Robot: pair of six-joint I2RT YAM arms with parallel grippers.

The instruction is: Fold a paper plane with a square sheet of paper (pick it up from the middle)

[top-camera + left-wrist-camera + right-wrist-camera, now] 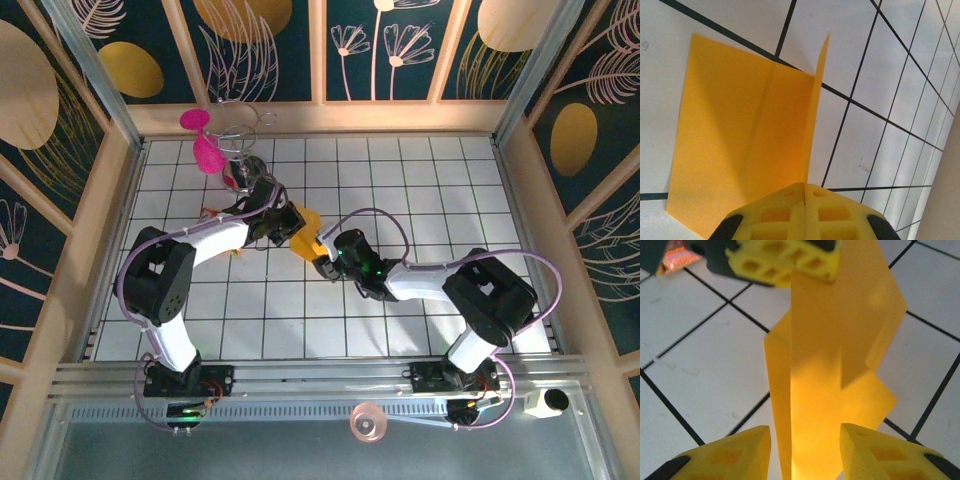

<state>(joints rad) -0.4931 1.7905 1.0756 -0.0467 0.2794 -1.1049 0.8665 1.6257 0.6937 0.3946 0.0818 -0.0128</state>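
Left gripper jaws pressed together, pinching the folded paper sheet — its near edge hidden behind them; right gripper jaws spread astride it

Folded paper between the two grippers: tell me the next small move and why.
Probably move the right gripper further in along the folded paper, then close its jaws. Its fingers stand apart on either side of the upright paper without pinching it, while the left gripper is shut on the paper's edge and seems to carry it alone.
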